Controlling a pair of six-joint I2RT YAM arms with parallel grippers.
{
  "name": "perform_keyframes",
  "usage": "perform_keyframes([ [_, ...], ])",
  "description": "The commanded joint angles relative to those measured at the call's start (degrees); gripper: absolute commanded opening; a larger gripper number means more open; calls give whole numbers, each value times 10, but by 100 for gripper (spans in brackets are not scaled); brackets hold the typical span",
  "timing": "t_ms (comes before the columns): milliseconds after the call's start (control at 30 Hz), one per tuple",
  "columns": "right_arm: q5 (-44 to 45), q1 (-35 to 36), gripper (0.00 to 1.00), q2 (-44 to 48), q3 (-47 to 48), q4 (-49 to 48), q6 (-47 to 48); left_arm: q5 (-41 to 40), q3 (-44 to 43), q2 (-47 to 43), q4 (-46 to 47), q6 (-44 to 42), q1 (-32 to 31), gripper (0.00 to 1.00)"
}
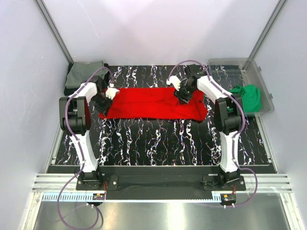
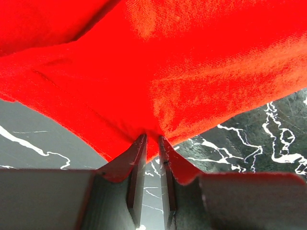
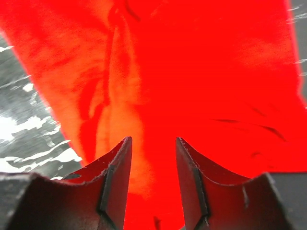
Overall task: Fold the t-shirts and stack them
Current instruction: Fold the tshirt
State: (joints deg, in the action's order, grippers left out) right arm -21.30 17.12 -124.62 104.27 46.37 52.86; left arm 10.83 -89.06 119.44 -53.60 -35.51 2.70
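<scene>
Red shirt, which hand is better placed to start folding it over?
Left, probably. The left hand pinches an edge of the red shirt, so it could lift right away. The right hand is open over the cloth, gripping nothing.

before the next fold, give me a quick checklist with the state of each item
1. Left gripper holds the red shirt: ok, shut on its edge.
2. Right gripper holds it too: not ok, jaws apart over the cloth.
3. Cloth smooth: not ok, creases under the right gripper.
4. Green shirt out of the way: ok, in the clear bin.
5. Grey shirt clear of the fold: ok, at the far left corner.
</scene>
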Motion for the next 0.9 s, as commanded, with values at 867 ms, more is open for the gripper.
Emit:
perform_keyframes([
  [867, 0, 25, 45, -153, 326, 14, -86, -13, 29, -20, 4, 4, -13, 20],
])
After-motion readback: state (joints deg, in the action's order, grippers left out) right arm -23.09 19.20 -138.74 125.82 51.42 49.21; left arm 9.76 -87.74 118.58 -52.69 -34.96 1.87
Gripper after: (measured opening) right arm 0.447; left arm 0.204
